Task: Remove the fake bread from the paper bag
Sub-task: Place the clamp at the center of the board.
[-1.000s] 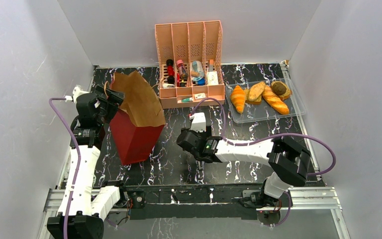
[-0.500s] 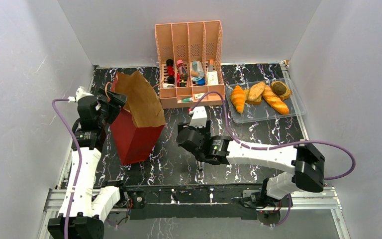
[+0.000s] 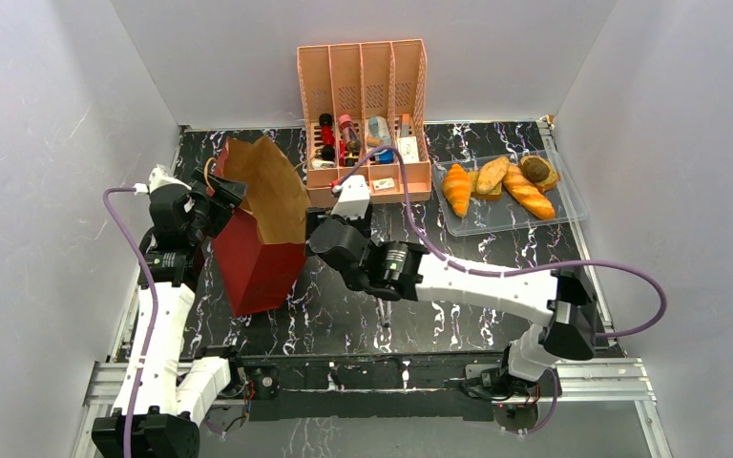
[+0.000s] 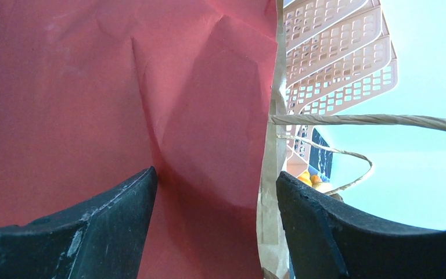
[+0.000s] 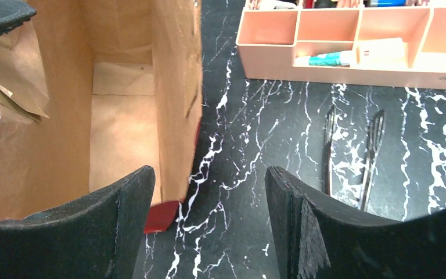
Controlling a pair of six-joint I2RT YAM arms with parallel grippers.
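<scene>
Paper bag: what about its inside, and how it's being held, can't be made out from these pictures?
- Top external: the paper bag hides its floor behind its own brown wall.
- Right wrist: the far floor looks bare, but the near left corner is behind a finger of the right gripper.
- Left wrist: the red wall fills the left and middle of the view, so whether the left gripper touches the paper is unclear.

Each arm is built from white link shells joined by black joint housings; the left arm (image 3: 157, 324) and the right arm (image 3: 482, 286) are finished alike. A purple cable (image 3: 124, 248) is looped outside each arm. A white housing (image 3: 351, 198) is mounted at each wrist. The fingers (image 5: 113, 224) are moulded in matt black, and a rough, grainy surface is seen on them.
</scene>
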